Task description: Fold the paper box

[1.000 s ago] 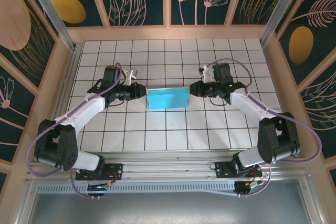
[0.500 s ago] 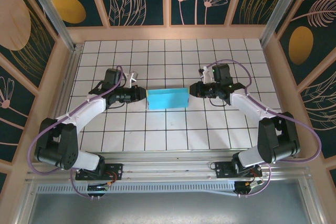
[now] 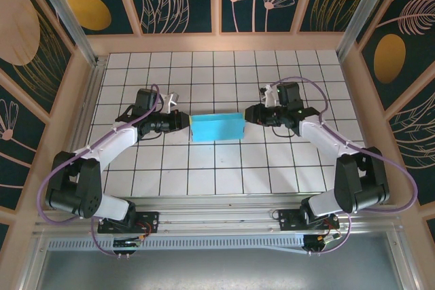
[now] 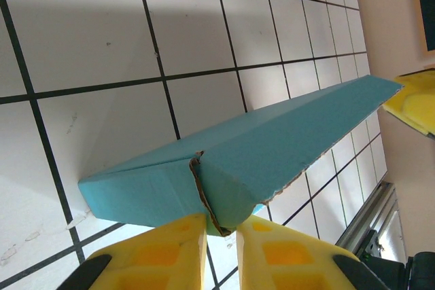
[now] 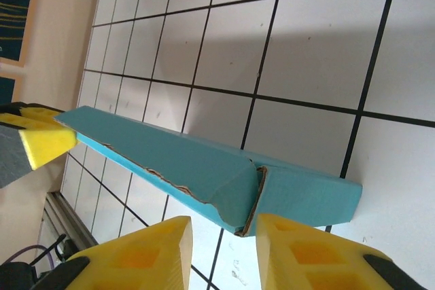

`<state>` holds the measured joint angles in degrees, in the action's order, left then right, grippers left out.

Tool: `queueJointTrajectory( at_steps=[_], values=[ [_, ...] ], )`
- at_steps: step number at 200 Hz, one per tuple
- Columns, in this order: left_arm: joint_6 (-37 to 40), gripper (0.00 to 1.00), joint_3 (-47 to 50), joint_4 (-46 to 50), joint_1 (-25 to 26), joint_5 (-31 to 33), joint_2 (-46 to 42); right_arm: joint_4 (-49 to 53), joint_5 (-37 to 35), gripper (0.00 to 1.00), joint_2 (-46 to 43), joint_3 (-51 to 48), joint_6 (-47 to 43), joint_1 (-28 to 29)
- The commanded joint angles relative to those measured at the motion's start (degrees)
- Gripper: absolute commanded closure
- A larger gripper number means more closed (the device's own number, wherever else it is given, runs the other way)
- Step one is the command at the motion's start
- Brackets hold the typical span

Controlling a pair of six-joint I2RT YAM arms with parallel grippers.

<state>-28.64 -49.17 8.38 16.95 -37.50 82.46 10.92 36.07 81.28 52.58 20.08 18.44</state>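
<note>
While the left gripper (image 3: pixel 187 121) is clamped on one end of the paper box (image 3: pixel 216 128), the right gripper (image 3: pixel 247 114) sits at the opposite end with its jaws apart. From the overhead camera, the box lies at the centre of the frame on the white tiled table (image 3: pixel 204 73), turquoise side up. It is a shallow rectangle running left to right, and both arms reach in toward it from the lower corners.

In the left wrist view, the box stretches from the bottom centre up to the right edge of the frame as a long, closed turquoise shape. Its near end has a raw cardboard edge where two flaps meet. That end dips into the narrow gap between the yellow pads (image 4: pixel 163 252) at the bottom of the frame, and both pads press against it.

In the right wrist view, the box runs from the left edge down to the bottom centre. Its near end lies between the yellow fingertips (image 5: pixel 319 249). The pad on the right touches or nearly touches the cardboard. The pad on the left stands clear of it, with tile showing in the gap.
</note>
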Motion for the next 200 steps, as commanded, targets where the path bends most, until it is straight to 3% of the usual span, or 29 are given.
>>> queueJointTrajectory(
  at_steps=[1,89,160,200],
  values=[
    [-0.4,0.82,0.5,0.3,0.4,-0.5,1.5,0.1,-0.3,0.65,-3.1,0.9,1.7,-1.1],
    [-0.4,0.82,0.5,0.2,0.4,-0.4,1.2,0.9,-3.8,0.54,0.8,4.2,20.8,-2.0],
    [-0.3,0.82,0.4,0.2,0.3,-0.5,1.2,-1.7,-0.2,0.48,4.3,4.8,25.0,-0.3],
    [-0.3,0.82,0.7,0.3,0.4,-0.4,0.8,-1.8,-0.2,0.53,5.7,4.7,25.2,0.8]
  ],
)
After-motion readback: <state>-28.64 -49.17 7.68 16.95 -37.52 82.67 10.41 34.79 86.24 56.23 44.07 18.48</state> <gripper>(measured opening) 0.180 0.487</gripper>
